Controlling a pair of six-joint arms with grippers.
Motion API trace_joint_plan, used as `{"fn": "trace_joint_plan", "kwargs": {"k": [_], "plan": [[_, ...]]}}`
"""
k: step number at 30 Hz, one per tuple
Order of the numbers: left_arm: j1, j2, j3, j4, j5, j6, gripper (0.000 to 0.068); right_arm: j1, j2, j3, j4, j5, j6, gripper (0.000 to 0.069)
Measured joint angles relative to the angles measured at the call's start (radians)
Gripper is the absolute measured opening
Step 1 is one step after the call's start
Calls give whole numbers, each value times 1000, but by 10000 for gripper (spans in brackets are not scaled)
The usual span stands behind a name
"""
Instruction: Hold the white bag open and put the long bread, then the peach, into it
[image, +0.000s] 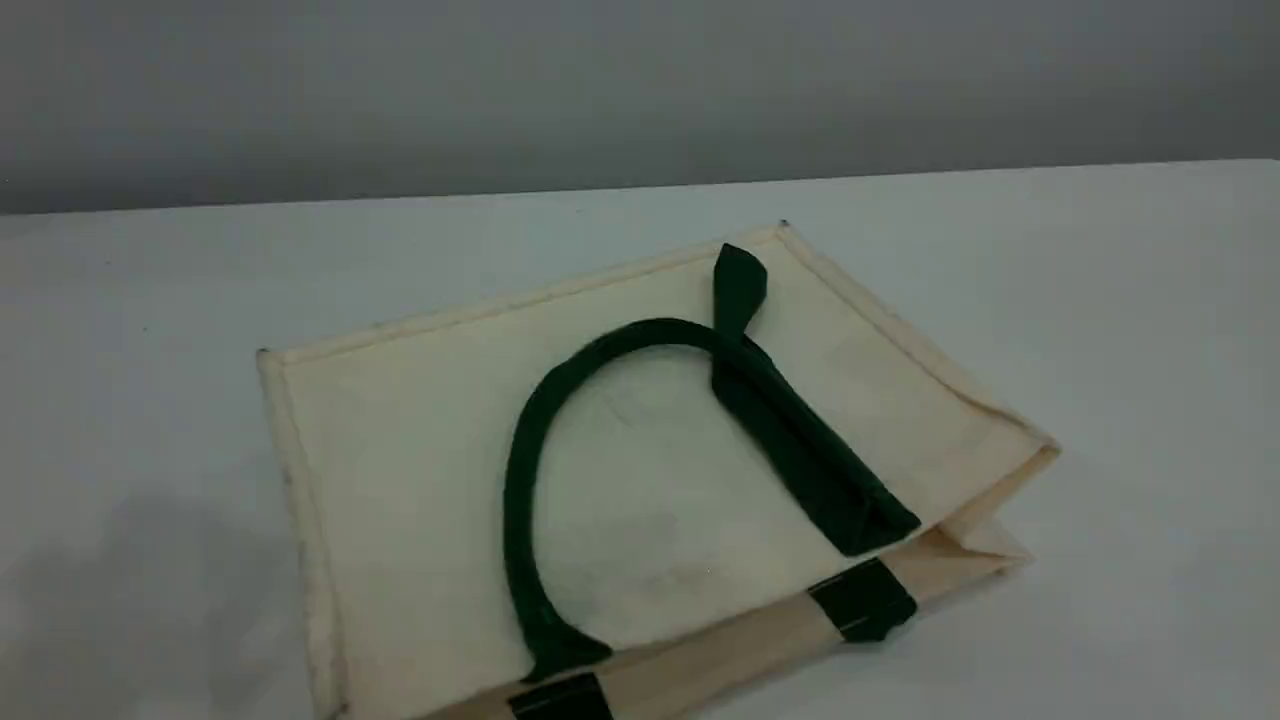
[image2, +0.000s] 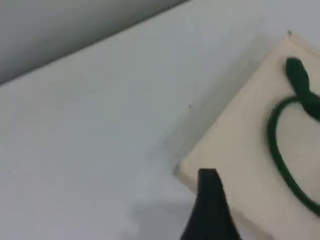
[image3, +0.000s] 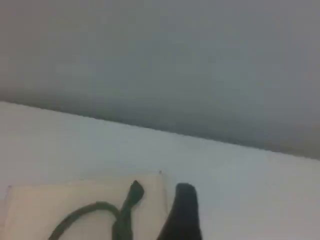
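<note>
The white bag (image: 420, 470) lies flat on the table, its rim with green tabs (image: 862, 600) toward the near edge of the scene view. One dark green handle (image: 520, 470) curls over its top panel. Neither gripper shows in the scene view. In the left wrist view a dark fingertip (image2: 210, 200) hovers over a corner of the bag (image2: 250, 165), with nothing against it. The right wrist view has a fingertip (image3: 182, 210) above the table beside the bag's (image3: 60, 205) corner, also free. The long bread and the peach are out of view.
The white table (image: 1100, 350) stretches around the bag on all sides, and its far edge meets a grey wall (image: 640, 90). The bag's right end (image: 1000, 470) gapes a little at the folded side.
</note>
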Motion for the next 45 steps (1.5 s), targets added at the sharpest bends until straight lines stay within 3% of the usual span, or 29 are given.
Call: {"fn": "trace_joint_plan", "kwargs": {"k": [14,22,29,37,45], "plan": [[0,-516,438,-31,0,-75,466,2,-348,1,-11,210,110,592],[0,-868,644,-20,-2,-72,466,4,-503,26,-20,218,175,592],[0,-1080,736,-21,0,-97,466,16,-589,218,-97,221,176,592],[0,-1114,892,-20,-28,-106,466,22,-606,480,-236,164,175,592],[0,-1113,1023,-19,-87,-123,467,22,-605,619,-282,84,175,589]]}}
